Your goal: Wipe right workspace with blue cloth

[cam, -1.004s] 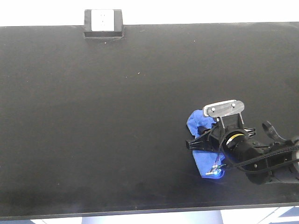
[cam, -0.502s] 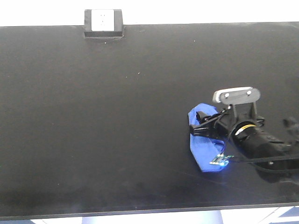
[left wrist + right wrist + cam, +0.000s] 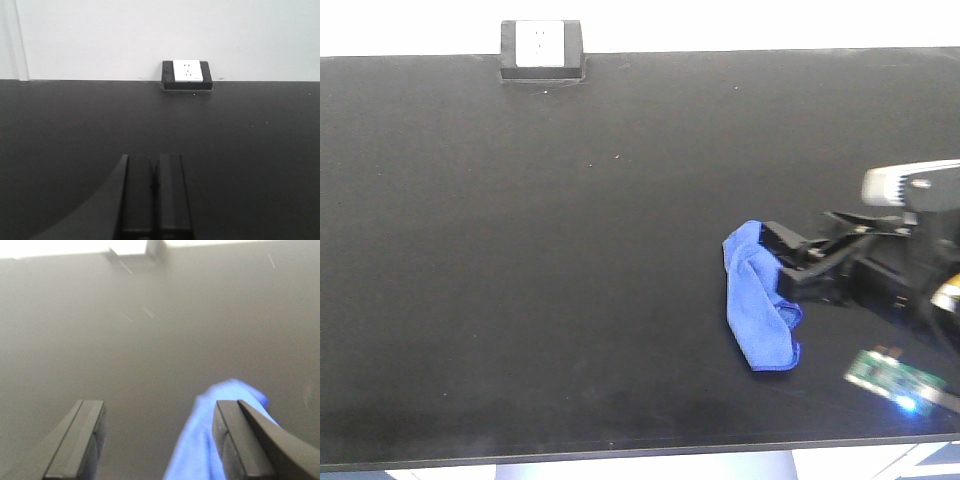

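The right gripper (image 3: 159, 440) stands with its jaws spread wide and nothing between them, just right of the blue cloth (image 3: 757, 297). The cloth lies rumpled and elongated on the right workspace (image 3: 570, 280), toward its front right. The left gripper (image 3: 154, 195) has its fingers pressed together, empty, facing the outlet box (image 3: 186, 74) at the back edge.
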